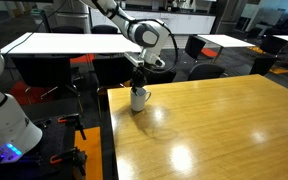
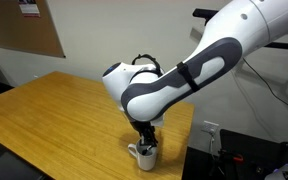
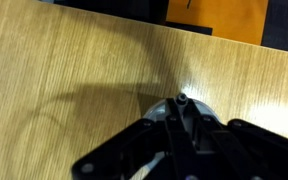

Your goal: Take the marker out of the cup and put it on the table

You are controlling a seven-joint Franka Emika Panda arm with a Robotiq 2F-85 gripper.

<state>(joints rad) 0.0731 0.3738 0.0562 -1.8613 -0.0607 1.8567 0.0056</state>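
Observation:
The white cup stands near the corner of the honey-yellow table, seen in both exterior views. My gripper hangs at a tilt over the cup, its fingers reaching into the mouth. In the wrist view the dark marker stands upright between the two black fingers, which converge on it and appear shut on it. The cup's grey rim shows just behind the fingers. Most of the marker is hidden inside the cup and behind the fingers.
The cup sits close to the table's edges, with the floor beyond. White-topped tables with black chairs stand behind. The robot's white base is beside the table. Wide bare tabletop stretches away from the cup.

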